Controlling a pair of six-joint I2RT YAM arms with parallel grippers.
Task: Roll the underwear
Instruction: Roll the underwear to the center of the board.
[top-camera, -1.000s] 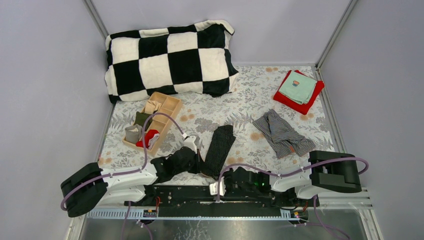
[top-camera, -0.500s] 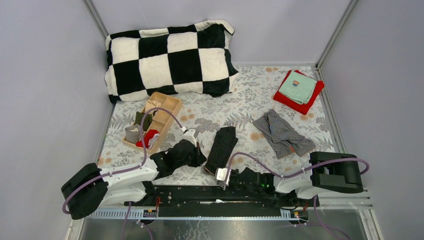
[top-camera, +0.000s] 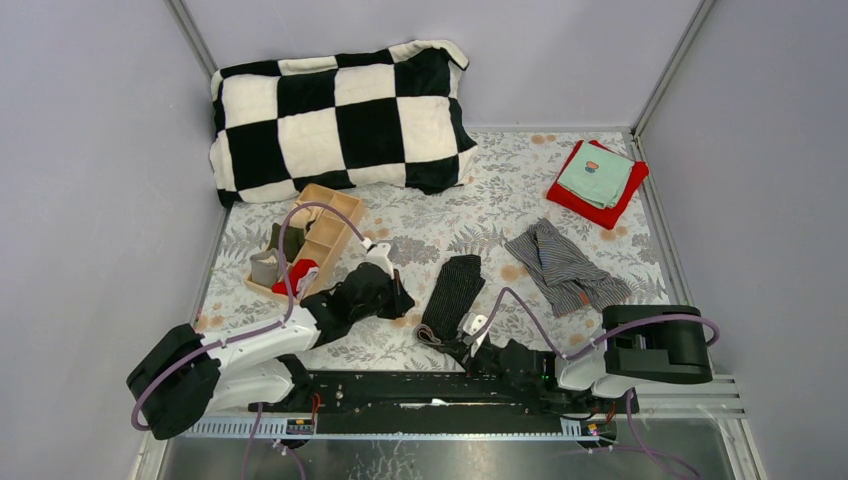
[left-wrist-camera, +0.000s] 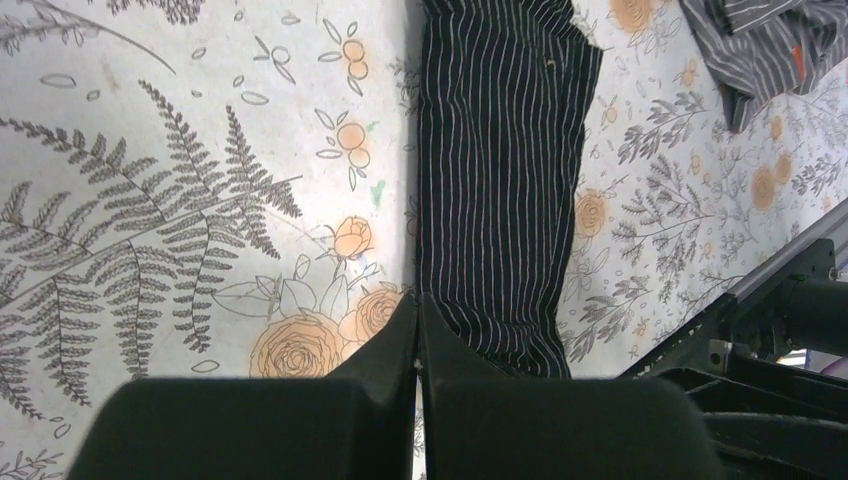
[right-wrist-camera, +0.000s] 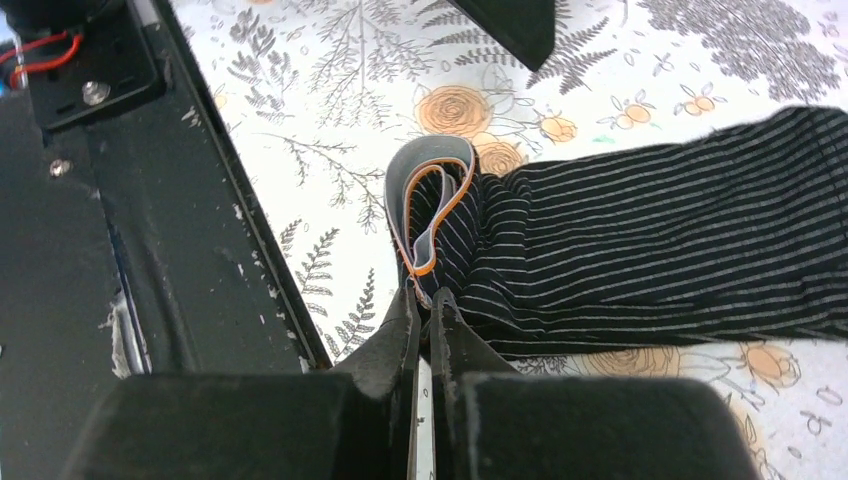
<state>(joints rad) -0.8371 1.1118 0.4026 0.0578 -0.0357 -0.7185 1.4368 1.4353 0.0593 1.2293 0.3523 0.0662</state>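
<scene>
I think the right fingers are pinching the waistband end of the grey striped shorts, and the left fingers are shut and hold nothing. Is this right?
Not quite. The right fingers pinch the waistband end of the black pinstriped shorts, as the right wrist view shows. The grey striped shorts lie apart, further to the right, with nothing touching them. The left fingers are indeed shut and hold nothing.

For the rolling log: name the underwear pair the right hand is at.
The black pinstriped pair, folded long; the right hand pinches its waistband end. The grey striped pair lies crumpled, untouched.
</scene>
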